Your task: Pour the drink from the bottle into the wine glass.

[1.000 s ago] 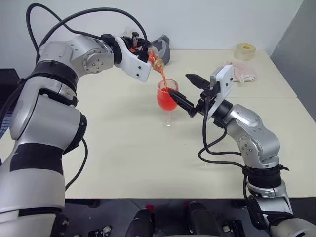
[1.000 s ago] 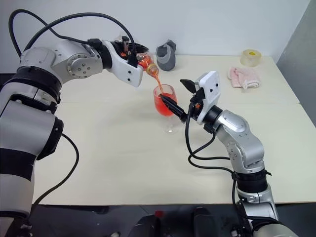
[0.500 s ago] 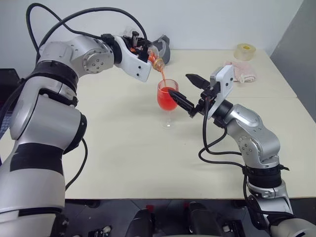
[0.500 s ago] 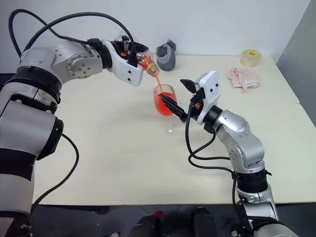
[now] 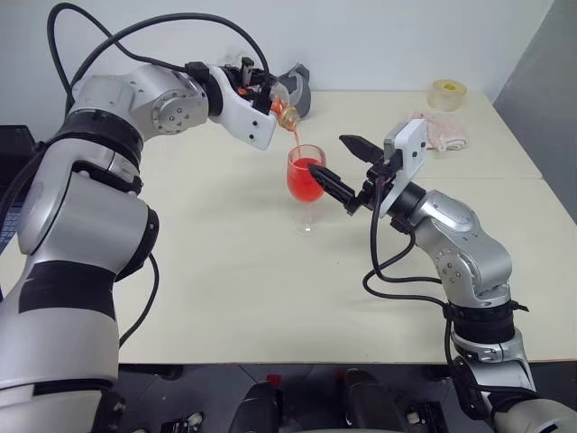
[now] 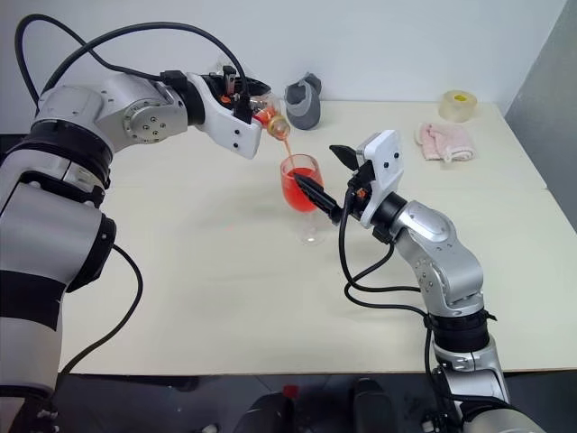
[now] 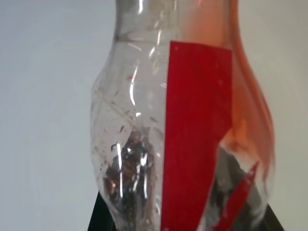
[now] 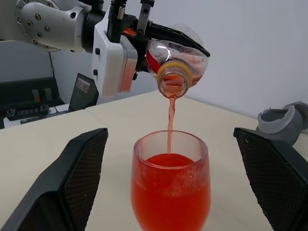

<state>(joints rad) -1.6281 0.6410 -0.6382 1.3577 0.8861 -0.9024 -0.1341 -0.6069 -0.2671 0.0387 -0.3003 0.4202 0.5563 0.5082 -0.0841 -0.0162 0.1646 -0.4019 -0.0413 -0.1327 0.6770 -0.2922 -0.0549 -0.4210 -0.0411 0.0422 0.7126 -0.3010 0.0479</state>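
Bottle [image 8: 175,60] 1, wine glass [image 8: 171,190] 1

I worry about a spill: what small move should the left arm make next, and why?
Probably tip the bottle back upright to stop the stream. The drink already fills most of the wine glass, and the bottle looks nearly drained.

The right gripper [image 5: 335,166] has one finger across the glass [image 5: 306,177], hiding part of its bowl, the wrist view cuts off the glass's stem and foot, and the left gripper [image 5: 267,93] covers most of the bottle [image 8: 176,60].
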